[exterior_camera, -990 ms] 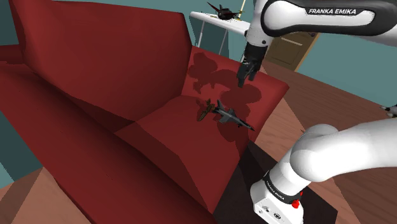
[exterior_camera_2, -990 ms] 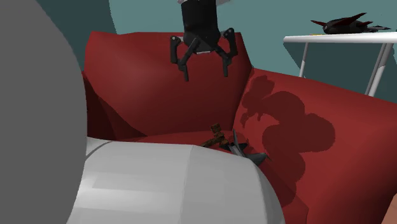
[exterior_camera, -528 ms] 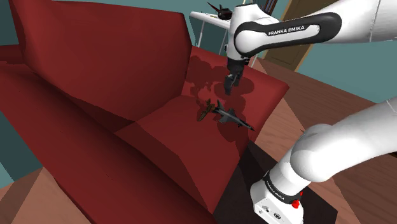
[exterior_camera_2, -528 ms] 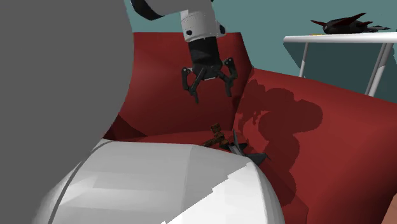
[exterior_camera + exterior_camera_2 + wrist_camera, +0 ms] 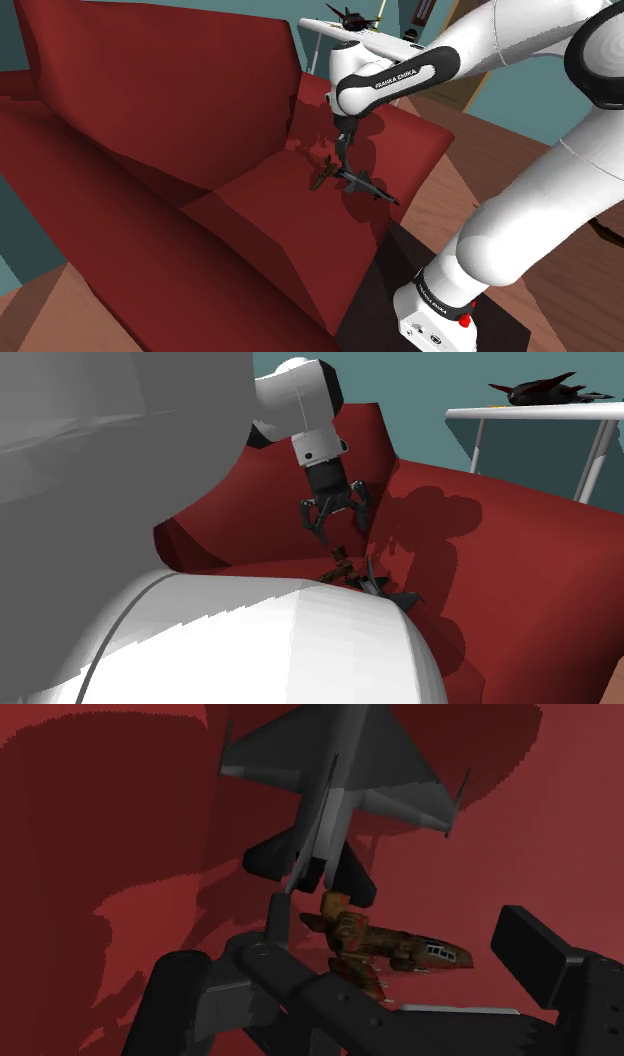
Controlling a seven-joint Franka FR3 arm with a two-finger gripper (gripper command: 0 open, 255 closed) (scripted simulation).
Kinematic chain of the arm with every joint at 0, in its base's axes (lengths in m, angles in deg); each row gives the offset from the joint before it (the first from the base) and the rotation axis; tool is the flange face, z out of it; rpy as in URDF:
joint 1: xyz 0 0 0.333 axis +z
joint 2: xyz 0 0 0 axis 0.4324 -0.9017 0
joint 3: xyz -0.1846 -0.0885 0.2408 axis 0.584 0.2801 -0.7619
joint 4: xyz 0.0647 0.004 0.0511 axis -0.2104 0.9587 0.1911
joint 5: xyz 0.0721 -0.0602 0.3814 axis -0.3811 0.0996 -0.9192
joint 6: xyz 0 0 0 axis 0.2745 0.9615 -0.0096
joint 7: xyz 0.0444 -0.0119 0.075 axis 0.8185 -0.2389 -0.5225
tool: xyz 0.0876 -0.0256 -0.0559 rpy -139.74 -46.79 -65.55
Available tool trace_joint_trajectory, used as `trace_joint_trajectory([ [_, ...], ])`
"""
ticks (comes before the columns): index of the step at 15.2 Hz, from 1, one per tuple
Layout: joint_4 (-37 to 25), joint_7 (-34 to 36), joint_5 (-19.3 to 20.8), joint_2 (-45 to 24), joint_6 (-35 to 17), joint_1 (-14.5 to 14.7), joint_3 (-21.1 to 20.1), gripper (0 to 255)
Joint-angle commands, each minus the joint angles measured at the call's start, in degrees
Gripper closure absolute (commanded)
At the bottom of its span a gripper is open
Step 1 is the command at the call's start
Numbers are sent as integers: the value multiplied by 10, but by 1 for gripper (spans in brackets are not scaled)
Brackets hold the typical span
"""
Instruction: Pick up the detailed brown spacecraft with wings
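Observation:
A small brown spacecraft with wings (image 5: 318, 178) (image 5: 338, 564) (image 5: 385, 942) lies on the seat of a red sofa (image 5: 150, 120), close to the corner by the armrest. Beside it lies a larger grey jet model (image 5: 365, 185) (image 5: 385, 590) (image 5: 335, 774). My black gripper (image 5: 342, 160) (image 5: 340, 530) (image 5: 400, 954) hangs just above the brown spacecraft, pointing down at it. The fingers (image 5: 535, 964) stand apart and touch nothing. In the wrist view the spacecraft lies between the two fingers, on the cushion below them.
A white side table (image 5: 530, 414) behind the armrest carries a black aircraft model (image 5: 350, 18) (image 5: 545, 390). The sofa back and armrest rise close around the models. Wooden floor (image 5: 480, 170) lies beyond the armrest.
The gripper has come down and toward the shoulder view's left, from high above the armrest to just over the brown spacecraft. It stayed open. Neither model moved.

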Motion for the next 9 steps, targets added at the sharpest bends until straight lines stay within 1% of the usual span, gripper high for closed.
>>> trace_joint_trajectory([
  [1,-15,-7,24,-48,-28,-2,2,0],
  [3,-34,-12,47,-93,-49,-2,2,0],
  [4,-40,-12,53,-105,-53,-2,2,0],
  [9,-31,4,63,-133,-86,-3,4,0],
])
